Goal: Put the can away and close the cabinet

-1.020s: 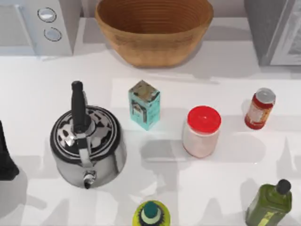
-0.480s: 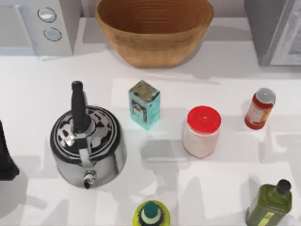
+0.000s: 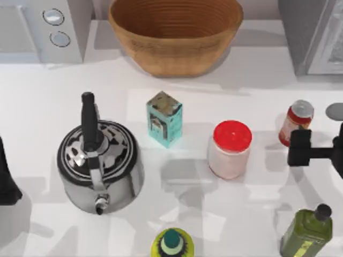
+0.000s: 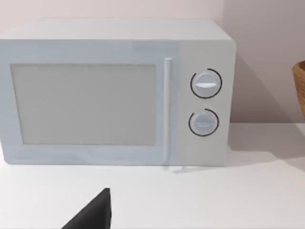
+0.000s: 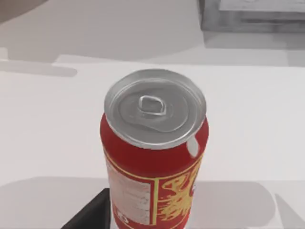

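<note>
The can (image 3: 296, 122) is red with a silver top and a pale label, and it stands upright at the right of the table. My right gripper (image 3: 320, 143) reaches in from the right edge, just near-side and right of the can, open and holding nothing. In the right wrist view the can (image 5: 155, 148) stands close ahead, with one dark finger (image 5: 93, 212) low beside it. The grey cabinet (image 3: 313, 37) stands at the back right, also seen as cabinet (image 5: 252, 14). My left gripper (image 3: 6, 182) is parked open at the left edge.
A red-lidded jar (image 3: 230, 150) stands left of the can, then a teal box (image 3: 164, 119) and a steel kettle (image 3: 99, 163). A wicker basket (image 3: 176, 32) and a microwave (image 3: 43, 27) sit at the back. An olive bottle (image 3: 308, 231) and a yellow-green bottle (image 3: 172, 243) stand near the front.
My right arm has come in from the right edge and now sits beside the can. The can and the other objects have not moved.
</note>
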Motion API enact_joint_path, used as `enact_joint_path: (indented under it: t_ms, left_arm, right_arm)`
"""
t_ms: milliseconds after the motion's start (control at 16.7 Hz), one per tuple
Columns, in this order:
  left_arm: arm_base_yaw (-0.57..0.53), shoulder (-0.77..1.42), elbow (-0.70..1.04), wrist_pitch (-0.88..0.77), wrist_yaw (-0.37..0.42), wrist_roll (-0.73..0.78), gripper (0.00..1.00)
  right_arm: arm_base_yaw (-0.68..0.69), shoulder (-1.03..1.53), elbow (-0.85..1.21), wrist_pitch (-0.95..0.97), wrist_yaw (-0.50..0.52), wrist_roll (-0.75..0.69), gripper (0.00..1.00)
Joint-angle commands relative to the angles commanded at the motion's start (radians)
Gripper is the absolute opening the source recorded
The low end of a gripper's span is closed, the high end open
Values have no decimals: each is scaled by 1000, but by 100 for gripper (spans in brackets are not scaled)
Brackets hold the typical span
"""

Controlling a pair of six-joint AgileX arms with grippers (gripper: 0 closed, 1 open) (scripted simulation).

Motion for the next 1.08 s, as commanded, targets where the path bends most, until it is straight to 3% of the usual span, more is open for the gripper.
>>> enact_joint_path:
  t_ms: [420, 1080]
  left_arm:
    - [0, 0, 0, 0, 0, 0, 100]
    - [0, 0, 0, 0, 0, 0, 100]
  right_arm:
    - [84, 265, 77, 138, 72, 79, 100]
    - [17, 342, 133, 132, 19, 46, 100]
